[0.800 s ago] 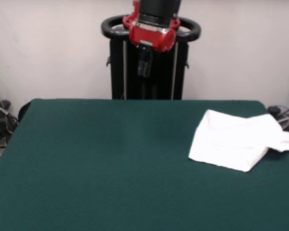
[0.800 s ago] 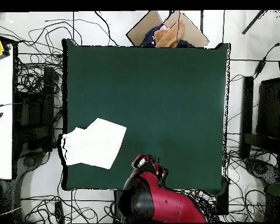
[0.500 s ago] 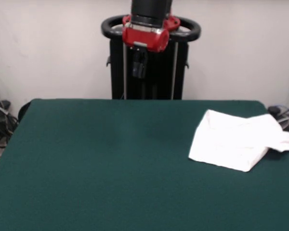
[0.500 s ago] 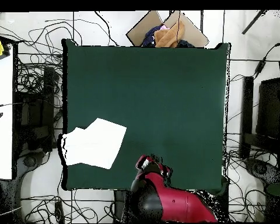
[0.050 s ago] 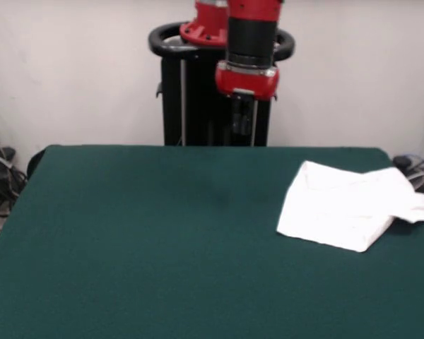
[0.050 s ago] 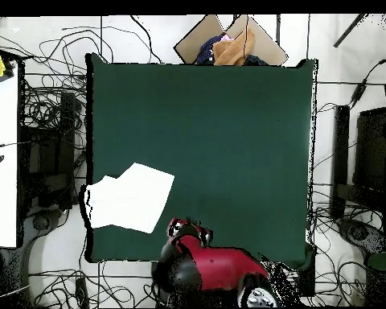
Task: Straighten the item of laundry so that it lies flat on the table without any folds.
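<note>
A: From the front, what's different?

B: The hand (image 5: 242,121) has swung toward the laundry side: a moment ago it hung in front of the pedestal's left half, now it hangs before the right half, high above the bench's (image 5: 155,233) far edge. It holds nothing; it is closed.

A: And the item of laundry (image 5: 352,206)?

B: Unmoved. It lies folded over on itself near the bench's right edge, one end hanging off, plain white side showing. The hand is well apart from it.

A: Overhead?

B: Same story. The hand (image 6: 186,230) has shifted along the bench's (image 6: 228,129) bottom edge toward the item of laundry (image 6: 130,198), which lies at the left edge, partly overhanging. It now sits near the cloth's lower right corner.

A: Meaning?

B: Probably an approach; no straightening has started.
</note>
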Robot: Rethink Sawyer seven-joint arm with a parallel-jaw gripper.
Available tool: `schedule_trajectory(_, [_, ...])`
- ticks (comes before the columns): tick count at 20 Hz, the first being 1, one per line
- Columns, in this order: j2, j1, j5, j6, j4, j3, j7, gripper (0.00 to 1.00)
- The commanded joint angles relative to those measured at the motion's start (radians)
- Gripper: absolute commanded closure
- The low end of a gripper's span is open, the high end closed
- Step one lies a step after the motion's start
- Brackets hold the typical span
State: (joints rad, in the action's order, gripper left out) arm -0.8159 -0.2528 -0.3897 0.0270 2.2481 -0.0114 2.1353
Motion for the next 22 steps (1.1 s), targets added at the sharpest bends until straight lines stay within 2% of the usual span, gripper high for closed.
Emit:
schedule_trajectory(1, [0.163, 0.099, 0.103, 0.061, -0.081, 0.058, 0.182, 1.0])
schedule_trajectory(2, [0.163, 0.091, 0.121, 0.058, -0.073, 0.077, 0.196, 1.0])
schedule_trajectory(3, [0.158, 0.119, 0.164, 0.046, -0.074, 0.08, 0.226, 1.0])
schedule_trajectory(6, [0.155, 0.265, 0.325, 0.06, -0.098, -0.03, 0.319, 1.0])
schedule_trajectory(7, [0.16, 0.296, 0.345, 0.048, -0.12, -0.046, 0.312, 1.0])
schedule_trajectory(8, [0.163, 0.307, 0.389, 0.039, -0.126, -0.039, 0.279, 0.0])
schedule_trajectory(10, [0.182, 0.338, 0.432, 0.049, -0.147, -0.056, 0.301, 0.0])
schedule_trajectory(15, [0.289, 0.415, 0.625, 0.151, -0.226, -0.07, 0.314, 0.0])
schedule_trajectory(19, [0.335, 0.523, 0.773, 0.126, -0.279, -0.137, 0.285, 0.0])
schedule_trajectory(22, [0.381, 0.575, 0.869, 0.143, -0.312, -0.157, 0.268, 0.0])
